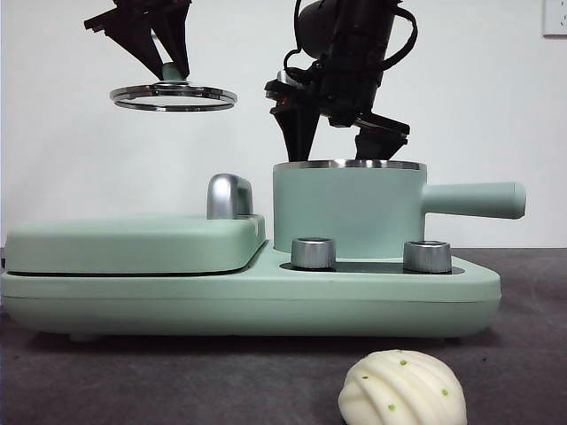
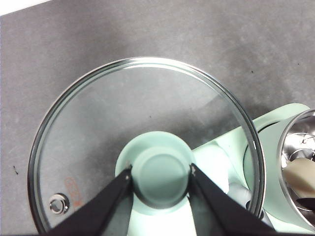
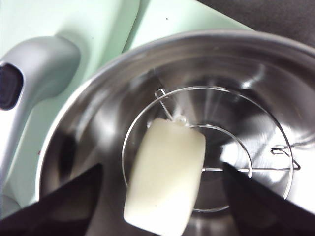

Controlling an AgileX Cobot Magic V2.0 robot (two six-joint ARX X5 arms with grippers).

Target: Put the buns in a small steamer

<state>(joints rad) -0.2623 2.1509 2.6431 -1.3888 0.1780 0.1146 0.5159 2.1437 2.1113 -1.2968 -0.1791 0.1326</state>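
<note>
The small steamer stands lidless on the right half of a mint-green cooker. Seen from the right wrist, its steel inside holds the smooth cream bun, which lies on a wire rack. My right gripper hangs open with its fingertips just below the rim, its jaws wide on either side of the bun and not touching it. The ridged bun with green specks lies on the table in front of the cooker. High at the left, my left gripper is shut on the green knob of the glass lid.
On the cooker's left half sits a flat mint-green griddle cover with a chrome handle. Two steel dials stand in front of the steamer, whose long handle points right. The dark table lies below the lid.
</note>
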